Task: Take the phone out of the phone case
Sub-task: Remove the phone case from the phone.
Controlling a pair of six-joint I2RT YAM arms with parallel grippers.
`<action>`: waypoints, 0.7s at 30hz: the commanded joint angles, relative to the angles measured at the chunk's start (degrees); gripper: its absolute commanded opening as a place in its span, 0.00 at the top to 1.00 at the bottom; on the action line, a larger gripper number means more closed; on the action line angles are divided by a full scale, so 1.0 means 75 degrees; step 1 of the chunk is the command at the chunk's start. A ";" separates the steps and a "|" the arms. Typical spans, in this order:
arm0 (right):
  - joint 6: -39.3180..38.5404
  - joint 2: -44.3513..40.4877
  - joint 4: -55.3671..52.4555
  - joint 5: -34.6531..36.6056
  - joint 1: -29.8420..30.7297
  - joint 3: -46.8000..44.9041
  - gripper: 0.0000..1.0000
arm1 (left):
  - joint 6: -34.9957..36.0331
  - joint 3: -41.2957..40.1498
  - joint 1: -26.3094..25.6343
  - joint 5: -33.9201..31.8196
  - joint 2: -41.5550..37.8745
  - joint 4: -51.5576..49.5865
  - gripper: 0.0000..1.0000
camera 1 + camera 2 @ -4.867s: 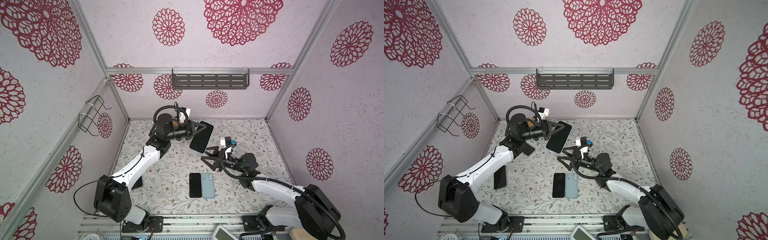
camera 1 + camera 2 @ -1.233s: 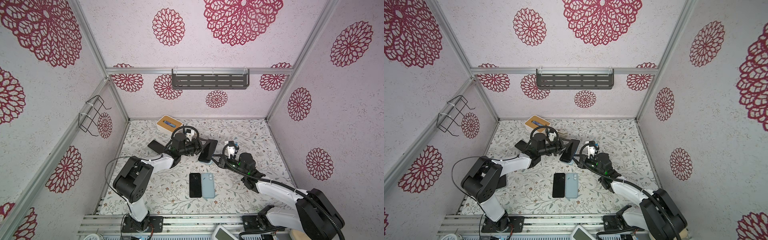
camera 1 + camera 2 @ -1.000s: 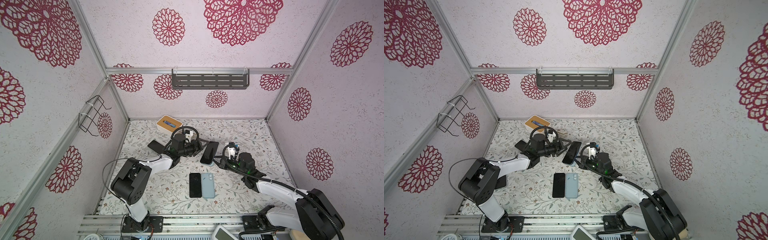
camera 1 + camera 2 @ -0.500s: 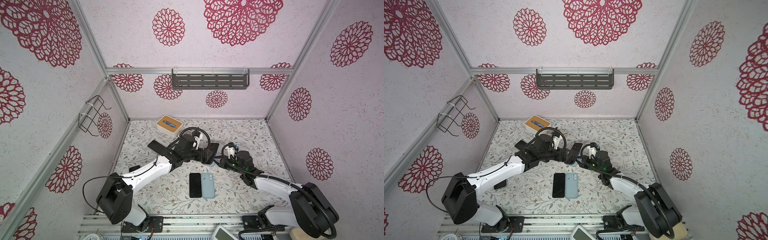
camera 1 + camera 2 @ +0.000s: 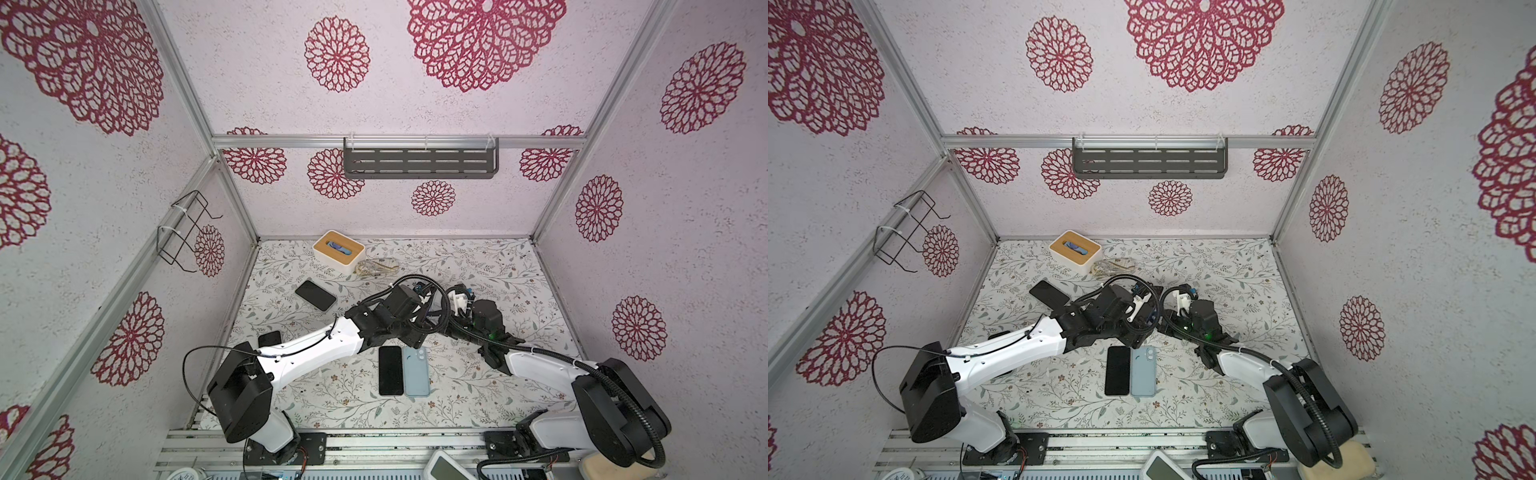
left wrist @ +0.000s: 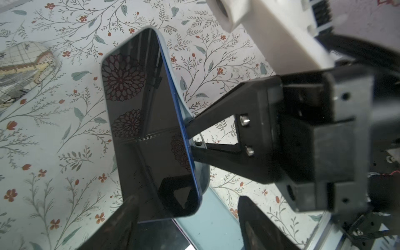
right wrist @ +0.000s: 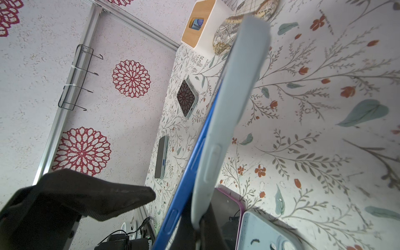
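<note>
so the right gripper (image 6: pixel 190 139) is pinched tight on the phone case (image 7: pixel 238 86) rim, the phone (image 6: pixel 147 121) partly peeled out; left gripper (image 6: pixel 188 200) sits spread wide around the phone's end.

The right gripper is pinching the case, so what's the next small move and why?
Probably close the left gripper on the phone: its jaws stand open either side of the phone's end, while the right gripper is shut on the case, whose edge gapes away from the phone.
</note>
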 commanded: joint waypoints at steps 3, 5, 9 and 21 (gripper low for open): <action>0.0233 -0.0116 0.1068 -0.0255 -0.0025 0.0307 1.00 | 0.0426 0.0373 -0.0172 -0.1369 0.0442 -0.0203 0.31; 0.0318 -0.0096 0.1208 -0.0306 -0.0025 0.0261 1.00 | 0.0467 0.0438 -0.0231 -0.1703 0.0528 -0.0182 0.34; 0.0497 -0.0026 0.1507 -0.0483 -0.0022 0.0167 1.00 | 0.0720 0.0360 -0.0339 -0.2323 0.0558 0.0102 0.42; 0.0818 0.0047 0.1924 -0.0833 -0.0013 -0.0014 1.00 | 0.1070 -0.0084 -0.0366 -0.2613 0.0494 0.1059 0.74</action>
